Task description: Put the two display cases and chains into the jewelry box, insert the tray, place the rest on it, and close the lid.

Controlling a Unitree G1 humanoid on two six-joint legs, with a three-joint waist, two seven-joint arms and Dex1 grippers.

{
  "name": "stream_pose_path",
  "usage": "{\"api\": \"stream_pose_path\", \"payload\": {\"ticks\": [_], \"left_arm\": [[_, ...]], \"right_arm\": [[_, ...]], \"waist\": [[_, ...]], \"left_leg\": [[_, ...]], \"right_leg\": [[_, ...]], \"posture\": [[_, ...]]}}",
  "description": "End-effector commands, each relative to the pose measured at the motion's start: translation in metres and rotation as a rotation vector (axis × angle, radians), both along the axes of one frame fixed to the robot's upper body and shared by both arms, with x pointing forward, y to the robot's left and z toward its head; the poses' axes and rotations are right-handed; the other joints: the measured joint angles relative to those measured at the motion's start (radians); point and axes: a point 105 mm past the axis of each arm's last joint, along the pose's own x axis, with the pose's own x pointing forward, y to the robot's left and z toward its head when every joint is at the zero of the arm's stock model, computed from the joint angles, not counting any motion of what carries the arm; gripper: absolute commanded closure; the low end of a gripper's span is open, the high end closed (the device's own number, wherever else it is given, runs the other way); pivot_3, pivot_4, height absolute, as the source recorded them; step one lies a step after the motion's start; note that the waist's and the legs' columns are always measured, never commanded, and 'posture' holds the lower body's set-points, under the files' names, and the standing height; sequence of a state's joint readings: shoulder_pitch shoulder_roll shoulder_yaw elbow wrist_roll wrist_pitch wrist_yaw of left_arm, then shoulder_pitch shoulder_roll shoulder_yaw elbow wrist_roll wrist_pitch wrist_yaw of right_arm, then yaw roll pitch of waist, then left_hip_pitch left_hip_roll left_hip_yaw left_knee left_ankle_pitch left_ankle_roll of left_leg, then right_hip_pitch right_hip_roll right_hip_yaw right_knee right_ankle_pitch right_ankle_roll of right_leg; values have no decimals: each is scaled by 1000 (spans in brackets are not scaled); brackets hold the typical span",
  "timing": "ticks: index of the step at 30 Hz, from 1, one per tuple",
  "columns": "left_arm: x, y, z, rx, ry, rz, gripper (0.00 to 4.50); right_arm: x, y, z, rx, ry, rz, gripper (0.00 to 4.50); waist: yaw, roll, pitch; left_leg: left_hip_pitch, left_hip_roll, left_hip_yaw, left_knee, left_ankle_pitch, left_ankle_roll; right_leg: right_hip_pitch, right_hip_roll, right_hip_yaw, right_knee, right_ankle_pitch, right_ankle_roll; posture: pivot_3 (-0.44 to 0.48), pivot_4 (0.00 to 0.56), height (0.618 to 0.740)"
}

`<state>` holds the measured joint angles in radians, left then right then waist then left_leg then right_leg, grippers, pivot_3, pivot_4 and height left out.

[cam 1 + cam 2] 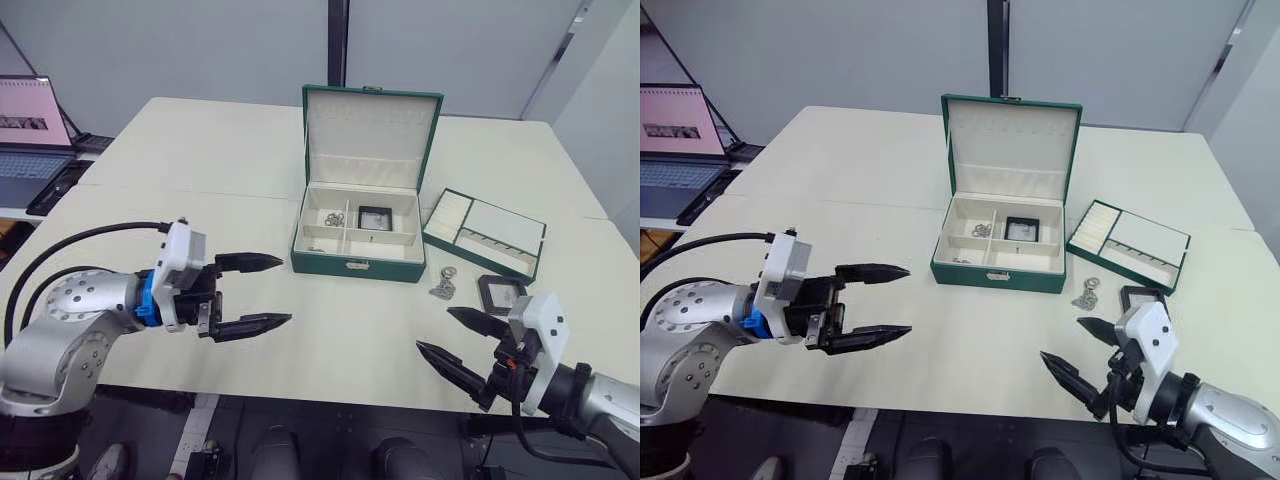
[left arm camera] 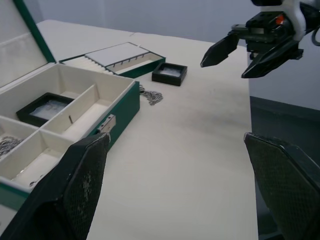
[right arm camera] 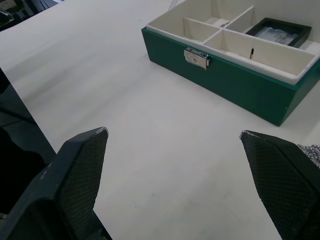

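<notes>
Both our end effectors, left (image 1: 250, 294) and right (image 1: 458, 340), hang spread and empty. One display case (image 1: 498, 292) and chain (image 1: 443, 287) remain on the desk beside the jewelry box (image 1: 358, 262); we should approach squarely.

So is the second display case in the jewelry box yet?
No. One display case sits inside the jewelry box; the other display case lies on the table.

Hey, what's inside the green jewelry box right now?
The jewelry box stands open. One display case lies in its back right compartment, and a chain in the back left one. The front compartments look nearly bare; the front wall hides their nearest floor.
</notes>
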<state>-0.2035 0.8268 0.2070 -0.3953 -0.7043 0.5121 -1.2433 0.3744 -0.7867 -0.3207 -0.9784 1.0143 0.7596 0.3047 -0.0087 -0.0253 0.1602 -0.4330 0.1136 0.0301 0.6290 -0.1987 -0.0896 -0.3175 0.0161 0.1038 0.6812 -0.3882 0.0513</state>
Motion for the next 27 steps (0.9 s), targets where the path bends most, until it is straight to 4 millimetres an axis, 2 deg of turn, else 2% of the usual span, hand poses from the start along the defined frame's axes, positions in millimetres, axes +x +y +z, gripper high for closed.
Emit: {"api": "stream_pose_path", "payload": {"ticks": [1, 8, 13, 18, 23, 27], "left_arm": [[-3, -5, 4, 4, -40, -46, 44], [-1, -10, 3, 2, -60, -66, 44], [5, -13, 9, -20, -64, -59, 44], [13, -17, 14, -35, -69, -57, 44], [16, -20, 16, -50, -74, -48, 44], [16, -19, 13, -49, -75, -36, 44]], "right_arm": [[-3, 1, 8, 2, -39, 0, 0], [-6, -6, 6, -21, -37, -34, 0], [-6, -39, 17, -154, -26, -74, 0], [2, -77, 29, -404, 54, -28, 0], [19, -96, 35, -552, 48, 69, 0], [35, -115, 28, -658, 91, 104, 0]], "waist": [[0, 0, 0], [2, 0, 0], [5, 0, 0], [5, 0, 0], [4, 0, 0], [3, 1, 0]], "left_leg": [[0, 0, 0, 0, 0, 0], [0, 0, 0, 0, 0, 0], [0, -1, 0, 1, 0, 0], [1, -1, 0, 1, 0, 0], [0, -1, 0, 0, 0, 0], [1, -1, 1, 1, 0, 0]], "right_leg": [[0, 0, 0, 0, 0, 0], [0, 0, 0, 0, 0, 0], [1, -1, 0, 0, 0, 0], [1, 0, 1, 0, 0, 0], [1, 0, 1, -1, 0, 0], [1, -1, 1, -1, 0, 0]], "posture": [[0, 150, 740], [0, 150, 740], [0, 150, 740], [0, 150, 740], [0, 150, 740], [0, 150, 740]]}}
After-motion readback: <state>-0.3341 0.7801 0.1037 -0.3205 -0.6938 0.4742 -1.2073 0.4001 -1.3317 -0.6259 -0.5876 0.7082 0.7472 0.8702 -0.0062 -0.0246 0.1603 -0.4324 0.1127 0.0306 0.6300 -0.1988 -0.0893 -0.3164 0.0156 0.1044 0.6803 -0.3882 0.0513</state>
